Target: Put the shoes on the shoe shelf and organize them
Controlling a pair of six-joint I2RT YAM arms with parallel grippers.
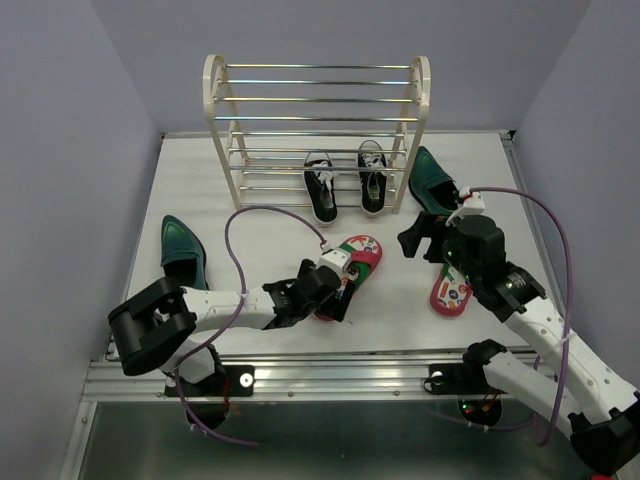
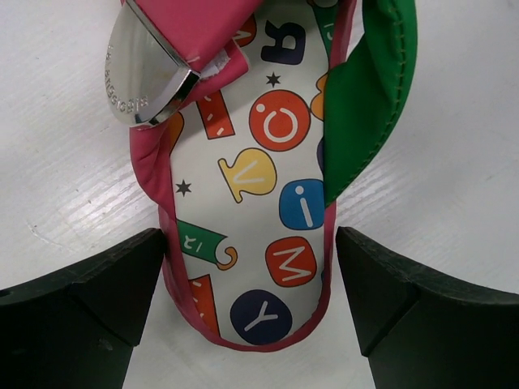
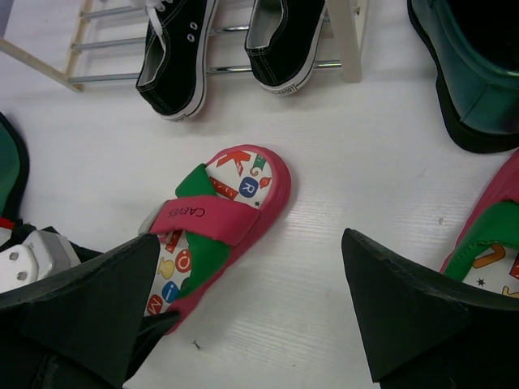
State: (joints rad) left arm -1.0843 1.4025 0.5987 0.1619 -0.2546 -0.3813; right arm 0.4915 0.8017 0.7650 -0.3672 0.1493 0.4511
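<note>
One red-strapped flip-flop (image 1: pixel 357 260) lies in the table's middle. My left gripper (image 1: pixel 326 292) is open with its jaws on either side of the heel; in the left wrist view the gripper (image 2: pixel 251 271) straddles the dotted footbed (image 2: pixel 272 186), and the left finger (image 2: pixel 89 308) touches the pink rim. The second flip-flop (image 1: pixel 452 290) lies to the right, partly under my right arm. My right gripper (image 1: pixel 425 238) is open and empty, hovering (image 3: pixel 251 275) between the two flip-flops (image 3: pixel 219 215) (image 3: pixel 495 243). Two black sneakers (image 1: pixel 321 187) (image 1: pixel 372 177) sit on the shoe shelf's (image 1: pixel 316 100) bottom rods.
One teal-green dress shoe (image 1: pixel 183 250) lies at the left near my left arm. The other (image 1: pixel 432 180) lies just right of the shelf, close behind my right gripper. A purple cable (image 1: pixel 262 215) loops over the table left of centre.
</note>
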